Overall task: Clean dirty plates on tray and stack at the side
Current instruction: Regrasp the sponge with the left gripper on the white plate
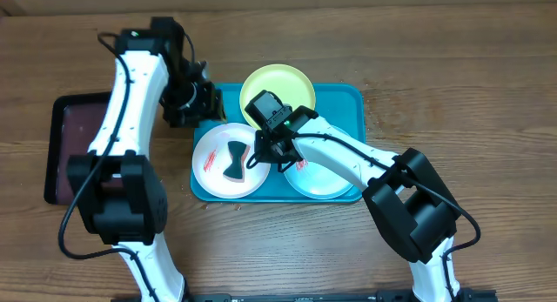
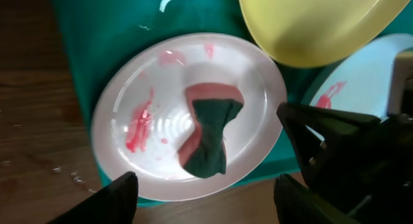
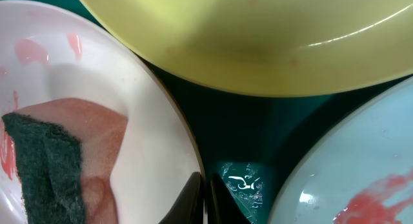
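3 plates sit on the tray (image 1: 348, 102): white plate (image 1: 248, 184) at its left end, mint-blue plate (image 1: 324, 182) at the right end, lime green plate (image 1: 278, 84) at the far side, overhanging the far rim & prob. tilted. White has red smears (image 2: 139, 124), mint-blue has more, green looks near clean. A sponge (image 2: 210, 137), dark scour face on pink foam, lies twisted in the middle of the white plate. Judgement: plates are light, stiff, thin plastic, slick where smeared. Best hold is a pinch on the rim w/ one finger under, else they skid on the tray. The sponge is soft & squashes, so grab it across its narrow waist. The right gripper (image 3: 205, 201) is clenched, fingers pinched shut on the white plate's rim, on the side facing mint-blue. The left gripper (image 2: 205, 185) is released, fingers wide, hovering over the white plate's edge & holding nothing. A maroon tray (image 1: 74, 145) lies on the desk (image 1: 452, 76), left of the plates.
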`<state>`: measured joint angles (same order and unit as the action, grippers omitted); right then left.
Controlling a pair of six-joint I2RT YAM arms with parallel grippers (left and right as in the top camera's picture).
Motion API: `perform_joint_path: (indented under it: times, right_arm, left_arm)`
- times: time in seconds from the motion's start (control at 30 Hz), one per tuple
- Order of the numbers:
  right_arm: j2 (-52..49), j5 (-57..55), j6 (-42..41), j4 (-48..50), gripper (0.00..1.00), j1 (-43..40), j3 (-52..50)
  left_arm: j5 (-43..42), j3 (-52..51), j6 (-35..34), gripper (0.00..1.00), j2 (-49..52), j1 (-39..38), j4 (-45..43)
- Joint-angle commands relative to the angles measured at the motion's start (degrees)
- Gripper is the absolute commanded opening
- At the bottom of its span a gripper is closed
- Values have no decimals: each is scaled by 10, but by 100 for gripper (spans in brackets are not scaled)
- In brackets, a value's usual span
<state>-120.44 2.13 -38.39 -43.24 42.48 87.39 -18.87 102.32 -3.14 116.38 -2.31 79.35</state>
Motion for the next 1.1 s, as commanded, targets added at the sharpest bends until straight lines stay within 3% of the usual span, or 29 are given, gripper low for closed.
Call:
perform_joint_path:
  times: [0.0, 0.03, 0.07, 0.1, 0.37, 0.47, 1.07]
  right_arm:
    - [-3, 5, -13, 3, 4, 2, 2]
    - [-3, 5, -13, 3, 12, 2, 2]
    - [-3, 5, -13, 1, 30, 2, 2]
    - [-3, 5, -13, 0, 37, 2, 1]
    - [-3, 5, -13, -2, 37, 2, -19]
    - [-3, 6, -13, -11, 34, 2, -19]
    - [-27, 21, -24, -8, 21, 4, -19]
  left_arm:
    - [-55, -60, 47, 73, 7, -16, -33]
    - [-52, -70, 47, 74, 7, -19, -40]
    - [-49, -82, 47, 75, 7, -23, -47]
    - [-47, -92, 47, 76, 7, -27, -52]
    - [-45, -114, 47, 76, 7, -33, -68]
    - [-43, -114, 54, 68, 7, -34, -68]
    - [-43, -144, 57, 66, 7, -40, -86]
